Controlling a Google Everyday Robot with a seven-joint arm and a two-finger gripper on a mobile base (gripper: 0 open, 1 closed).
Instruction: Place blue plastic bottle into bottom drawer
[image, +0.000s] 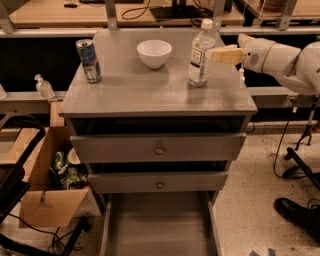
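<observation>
The blue plastic bottle (200, 54) stands upright on the right rear of the grey cabinet top (150, 90); it is clear with a white cap and a white label. My gripper (220, 55) comes in from the right on a white arm, its pale fingers at label height right beside the bottle's right side. The bottom drawer (159, 225) is pulled out at the foot of the cabinet, a shallow grey tray with a bare floor.
A silver-blue can (89, 61) stands at the cabinet top's left and a white bowl (154, 52) at the rear middle. Two upper drawers with round knobs (159, 149) are slightly open. A cardboard box (47, 175) sits on the floor at left, a shoe (295, 212) at right.
</observation>
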